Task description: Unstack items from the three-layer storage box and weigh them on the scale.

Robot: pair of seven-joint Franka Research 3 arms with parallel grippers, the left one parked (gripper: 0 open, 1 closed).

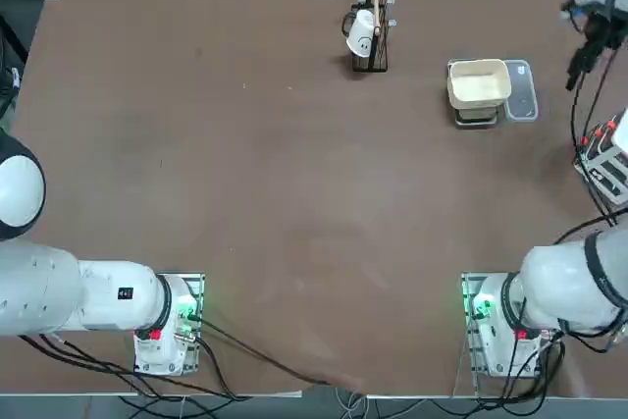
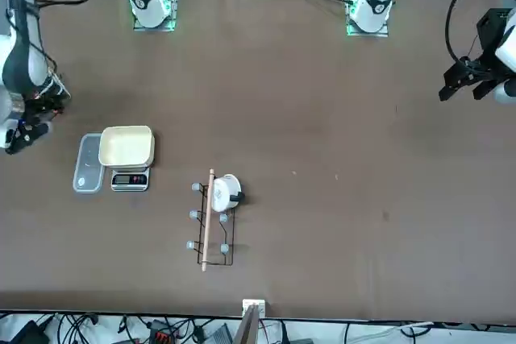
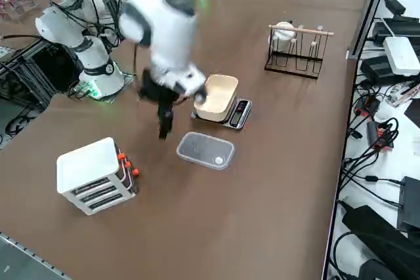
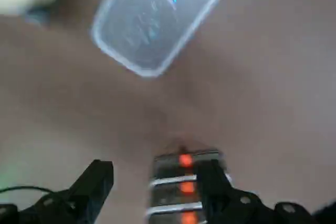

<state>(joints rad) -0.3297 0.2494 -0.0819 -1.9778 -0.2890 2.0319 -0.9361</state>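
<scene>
The three-layer storage box (image 3: 96, 174), a white tiered rack with red and orange bits, stands near the table's right edge (image 1: 603, 159). The items are hidden. My right gripper (image 3: 163, 130) hangs open above the table between the box and the scale, holding nothing. In the wrist view its dark fingers (image 4: 97, 182) stand wide apart, and the box (image 4: 185, 186) shows beyond them. The scale (image 1: 478, 85) has an empty cream tray (image 3: 217, 96), and a clear rectangular panel (image 3: 205, 150) lies beside it (image 4: 157, 19). From the front, the gripper (image 2: 18, 136) is left of the scale (image 2: 126, 153).
A dark upright stand with a white cup (image 1: 367, 36) sits at the far middle of the table (image 2: 216, 213). Cables and devices (image 3: 387, 63) lie on a bench beyond the table's far edge.
</scene>
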